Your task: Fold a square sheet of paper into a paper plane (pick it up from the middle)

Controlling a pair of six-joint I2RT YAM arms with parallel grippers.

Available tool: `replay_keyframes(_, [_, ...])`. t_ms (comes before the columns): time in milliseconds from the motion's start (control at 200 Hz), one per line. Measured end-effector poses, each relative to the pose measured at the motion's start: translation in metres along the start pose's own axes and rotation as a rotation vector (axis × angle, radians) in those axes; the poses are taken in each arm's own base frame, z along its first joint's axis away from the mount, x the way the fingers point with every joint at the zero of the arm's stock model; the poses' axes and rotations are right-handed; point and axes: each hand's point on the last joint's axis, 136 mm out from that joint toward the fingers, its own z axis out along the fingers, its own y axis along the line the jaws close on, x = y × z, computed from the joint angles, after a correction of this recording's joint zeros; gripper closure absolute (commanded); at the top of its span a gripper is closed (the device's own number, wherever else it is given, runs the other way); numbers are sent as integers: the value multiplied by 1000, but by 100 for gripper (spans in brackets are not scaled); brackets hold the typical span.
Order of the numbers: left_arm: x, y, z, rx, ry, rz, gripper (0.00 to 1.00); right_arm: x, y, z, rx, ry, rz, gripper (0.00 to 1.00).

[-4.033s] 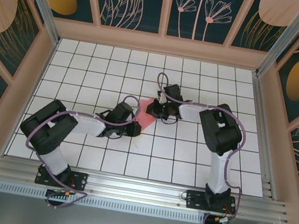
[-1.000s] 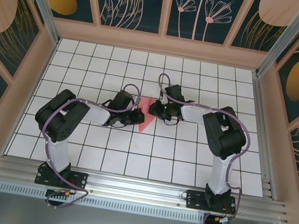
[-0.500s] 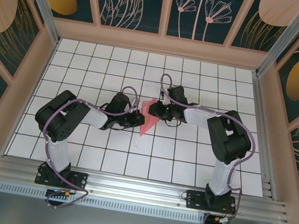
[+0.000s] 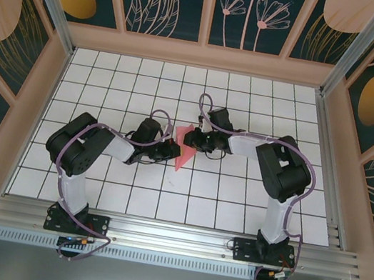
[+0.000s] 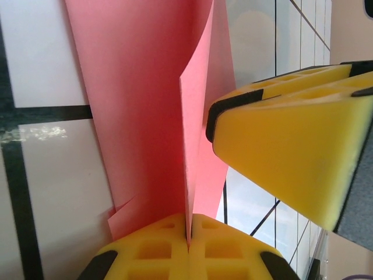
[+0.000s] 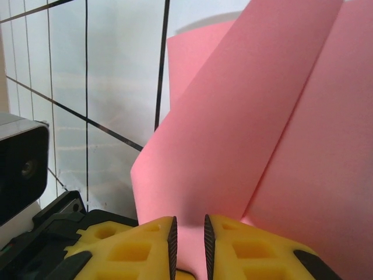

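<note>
Tiled table (image 4: 95, 167): pink sheet of paper (image 4: 185, 156) is over the table's middle, part-folded and raised. My left claw (image 5: 188, 224) is just left of the table's middle, clamped tight on a standing paper edge. My right claw (image 6: 188, 230) is just right of the middle; its pads are part open with paper in front of them, so it isn't pinching the sheet. Risks: if the left claw pulls hard, the thin sheet could tear or slip out of the left pinch. If the two claws push together, it could buckle and crease off-line, giving a crooked nose. Hard to tell: the top view hides most of the sheet under both wrists, so I can't count the folds or see whether it touches the table. Both wrist views cut off the sheet's outline.
</note>
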Motion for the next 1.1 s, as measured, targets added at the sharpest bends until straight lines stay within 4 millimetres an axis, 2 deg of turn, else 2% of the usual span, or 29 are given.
replay_keyframes(175, [0,0,0,1,2,-3,100,0,3,3,-20,9,-4,78])
replay_keyframes(390, [0,0,0,1,2,-4,100,2,-5,14,-9,29,8,78])
replay_keyframes(600, [0,1,0,0,1,-4,100,1,-5,15,1,27,10,79])
replay_keyframes(731, [-1,-1,-1,2,0,-4,84,0,-7,17,26,29,19,79])
replay_keyframes(821, [0,-3,-5,0,-7,-6,78,-1,-7,19,43,28,23,80])
replay_keyframes(1021, [3,-6,-24,-27,-33,-8,76,-3,-8,24,102,16,33,80])
replay_keyframes(1101, [0,-10,-35,-43,-67,2,79,-3,-8,25,129,10,29,80])
